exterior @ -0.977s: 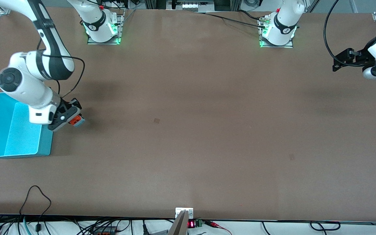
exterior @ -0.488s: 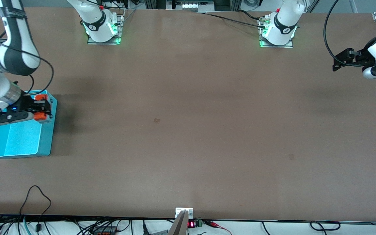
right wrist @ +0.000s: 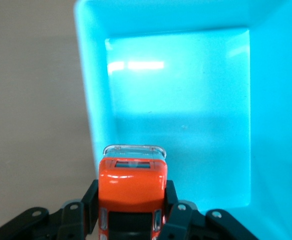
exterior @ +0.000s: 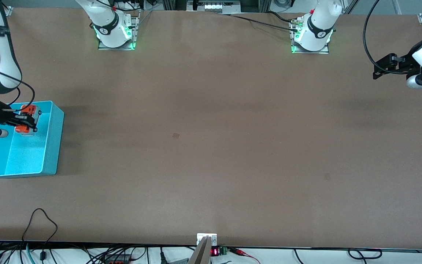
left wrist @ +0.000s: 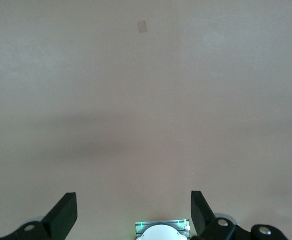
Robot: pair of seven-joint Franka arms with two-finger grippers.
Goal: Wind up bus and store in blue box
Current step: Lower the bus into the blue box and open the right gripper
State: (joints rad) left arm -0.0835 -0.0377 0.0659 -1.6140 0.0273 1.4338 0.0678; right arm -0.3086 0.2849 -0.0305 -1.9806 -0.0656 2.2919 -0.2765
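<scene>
The small orange bus (exterior: pixel 26 119) hangs over the blue box (exterior: pixel 51 146), which stands at the right arm's end of the table. My right gripper (exterior: pixel 24 120) is shut on the bus, its black fingers (right wrist: pixel 86 205) pressed against both sides. In the right wrist view the bus (right wrist: pixel 132 190) shows orange with a dark roof panel, above the box's floor (right wrist: pixel 185 125) and close to one long wall. My left gripper (left wrist: pixel 134 212) is open with nothing between its fingers, held high over bare table at the left arm's end (exterior: pixel 383 69), where that arm waits.
The brown table (exterior: pixel 211 146) stretches wide between the two arms. Both arm bases (exterior: pixel 114 29) stand along the table edge farthest from the front camera. Cables (exterior: pixel 42 223) lie at the nearest edge.
My right gripper has carried the bus from beside the box's wall to over the box's inside. The left arm has not moved.
</scene>
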